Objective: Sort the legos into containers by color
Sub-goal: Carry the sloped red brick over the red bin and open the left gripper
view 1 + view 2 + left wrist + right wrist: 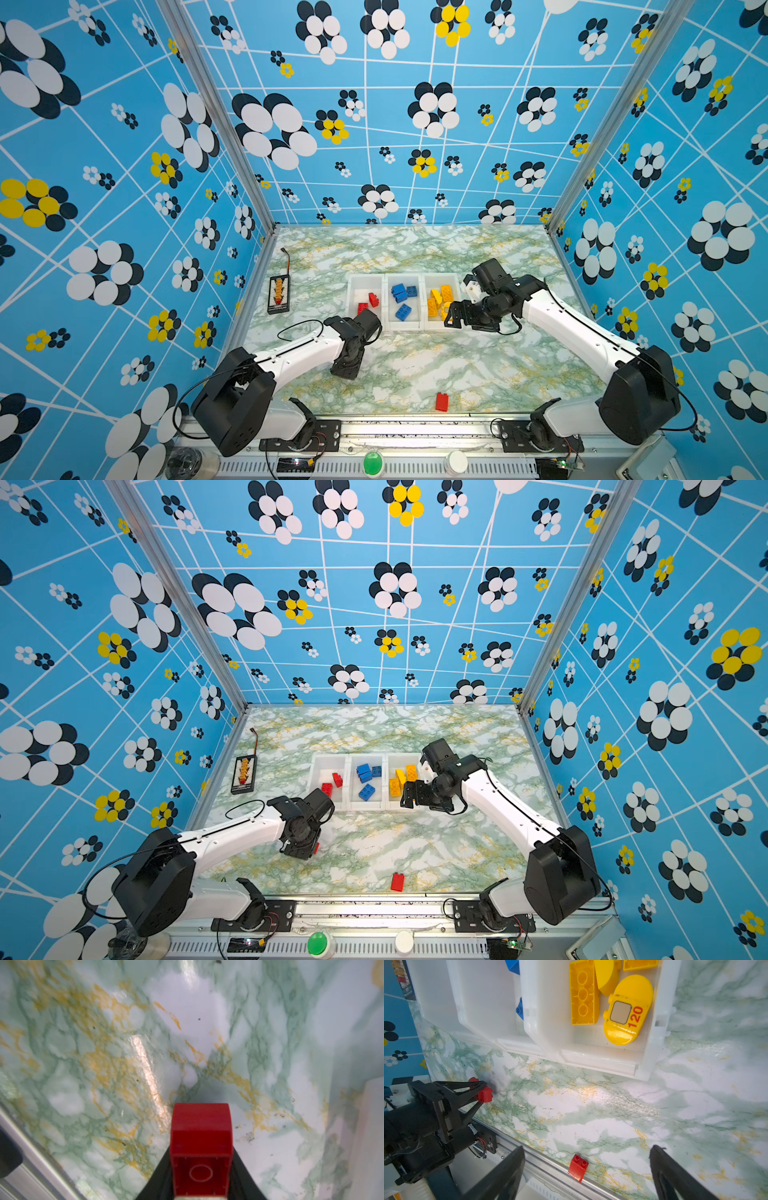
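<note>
Across the marbled table (415, 374), your left gripper (480, 1093) seemingly gripped a red lego (200, 1126) near the containers (403, 329) while your right gripper (587, 1148) hung open; next you needed to carry it into the red-holding container (353, 286).

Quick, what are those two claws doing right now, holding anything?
Left gripper: closed on a red brick.
Right gripper: open, holding nothing.

One red brick (441, 402) lies by the table's (415, 365) front edge, apart from the containers (405, 327).
</note>
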`<state>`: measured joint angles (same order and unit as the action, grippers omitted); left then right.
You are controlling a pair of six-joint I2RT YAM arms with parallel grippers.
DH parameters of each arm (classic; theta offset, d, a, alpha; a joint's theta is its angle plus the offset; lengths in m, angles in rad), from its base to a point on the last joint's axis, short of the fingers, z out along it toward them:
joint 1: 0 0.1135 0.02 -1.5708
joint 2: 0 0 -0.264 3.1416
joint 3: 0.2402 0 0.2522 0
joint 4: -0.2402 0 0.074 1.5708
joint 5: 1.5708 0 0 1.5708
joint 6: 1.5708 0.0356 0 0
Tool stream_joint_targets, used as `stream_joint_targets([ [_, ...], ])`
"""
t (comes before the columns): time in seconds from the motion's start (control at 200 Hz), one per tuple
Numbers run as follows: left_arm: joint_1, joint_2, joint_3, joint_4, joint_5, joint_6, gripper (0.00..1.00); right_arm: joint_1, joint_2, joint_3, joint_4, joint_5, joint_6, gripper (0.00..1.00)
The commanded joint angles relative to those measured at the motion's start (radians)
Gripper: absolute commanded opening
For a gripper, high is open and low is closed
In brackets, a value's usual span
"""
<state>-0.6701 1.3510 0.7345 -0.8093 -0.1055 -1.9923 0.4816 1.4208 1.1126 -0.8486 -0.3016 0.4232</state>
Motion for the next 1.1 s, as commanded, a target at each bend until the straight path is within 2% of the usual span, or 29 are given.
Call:
stream_joint_targets([
  [0.0, -0.010, -0.031, 0.105, -0.135, -0.076, 0.108, 0.32, -0.006, -0.015, 0.028, -0.044, -0.002, -0.022, 0.95],
  [0.185, -0.011, -0.028, 0.276, -0.255, -0.181, 0.279, 0.31, -0.007, -0.032, 0.027, -0.066, 0.008, -0.021, 0.95],
  [0.42, 0.010, 0.048, 0.476, -0.262, -0.258, 0.546, 0.31, -0.006, -0.055, 0.035, -0.091, 0.031, -0.007, 0.95],
  [0.535, 0.057, 0.105, 0.533, -0.196, -0.233, 0.692, 0.31, -0.006, -0.062, 0.041, -0.100, 0.040, 0.004, 0.95],
  [0.73, 0.151, 0.216, 0.592, -0.071, -0.116, 0.906, 0.31, -0.006, -0.074, 0.045, -0.103, 0.055, 0.023, 0.95],
  [0.865, 0.181, 0.334, 0.668, -0.033, -0.051, 1.054, 0.31, -0.006, -0.079, 0.048, -0.101, 0.060, 0.032, 0.95],
  [0.969, 0.184, 0.414, 0.725, -0.035, -0.028, 1.115, 0.31, -0.006, -0.085, 0.059, -0.113, 0.071, 0.036, 0.95],
  [1.094, 0.190, 0.454, 0.723, -0.005, -0.017, 1.115, 0.31, -0.006, -0.100, 0.064, -0.120, 0.082, 0.044, 0.95],
])
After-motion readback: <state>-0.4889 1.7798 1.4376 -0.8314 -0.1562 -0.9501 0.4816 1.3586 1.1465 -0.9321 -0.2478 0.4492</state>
